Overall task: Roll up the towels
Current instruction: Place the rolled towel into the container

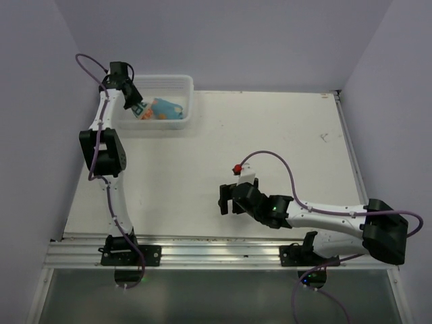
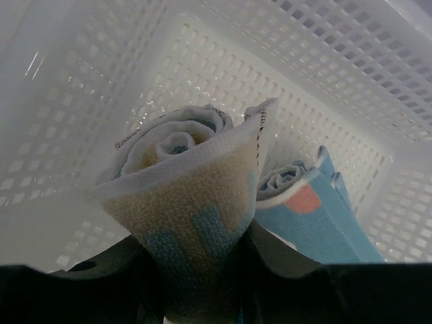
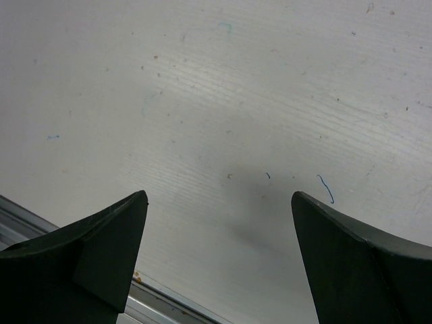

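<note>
My left gripper (image 1: 137,106) is shut on the rolled cream towel (image 2: 196,202) with teal lettering, holding it inside the white slatted basket (image 2: 317,94). The rolled light blue towel (image 2: 324,216), with a pink dot showing, lies in the basket just to the right of it; it also shows in the top view (image 1: 167,109). The cream towel's roll end faces the left wrist camera, and its lower part is hidden between my fingers. My right gripper (image 1: 224,199) is open and empty, low over the bare table; in the right wrist view (image 3: 219,209) only table shows between the jaws.
The basket (image 1: 187,101) stands at the table's far left corner. The white table (image 1: 283,135) has walls at the back and both sides. A metal rail (image 1: 216,246) runs along the near edge by the arm bases.
</note>
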